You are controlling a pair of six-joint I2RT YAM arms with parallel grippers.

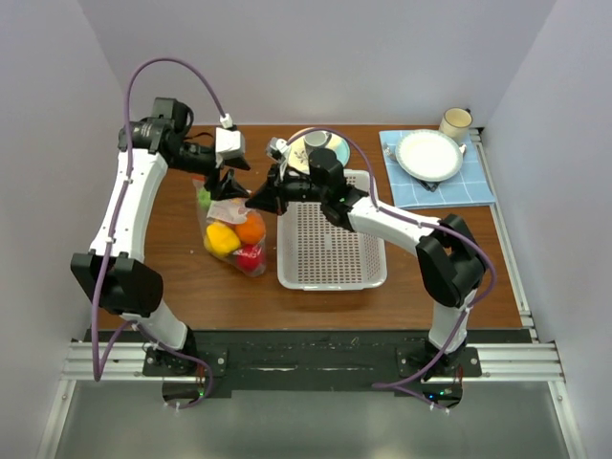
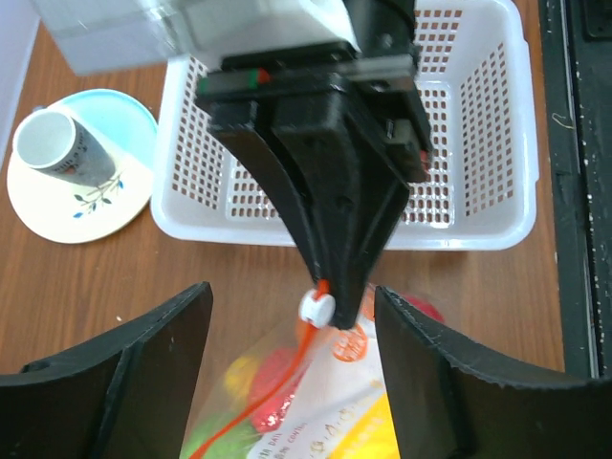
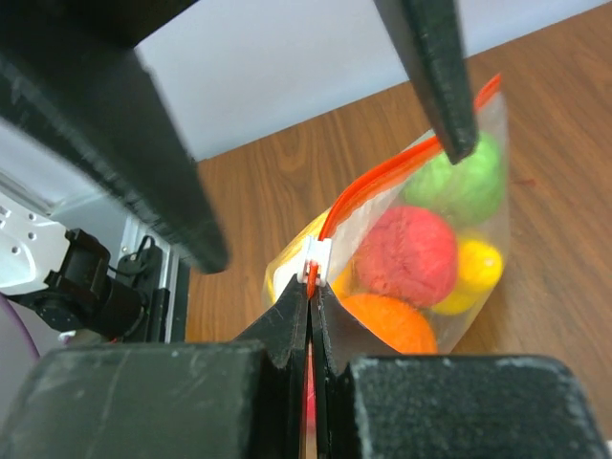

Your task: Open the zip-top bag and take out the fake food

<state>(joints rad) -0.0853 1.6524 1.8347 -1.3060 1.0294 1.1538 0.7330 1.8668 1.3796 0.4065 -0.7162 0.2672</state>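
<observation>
On the left of the wooden counter (image 1: 191, 282), the left gripper (image 1: 227, 185) is hanging with its jaws spread wide, straddling the top of the zip-top bag (image 1: 218, 212) and clamping nothing. Whether one fingertip is brushing the plastic cannot be told. The bag is standing just left of the white basket (image 1: 330, 284), its orange-red zip strip (image 3: 382, 177) uppermost. The fake food (image 1: 222, 239), in yellow, orange, red and green pieces, is bunching inside its lower half. Reaching in from the right, the right gripper (image 3: 311, 296) is pinching its jaws tight on the strip at the white slider (image 2: 316, 308), between the left gripper's fingers (image 2: 143, 382). Beyond the basket, a grey cup (image 2: 62, 148) is standing upright on a pale plate (image 2: 57, 215). In the far right corner, a white plate (image 1: 430, 155) is sitting on a blue checked cloth (image 1: 478, 186), with a cream mug (image 1: 455, 122) just behind it.
</observation>
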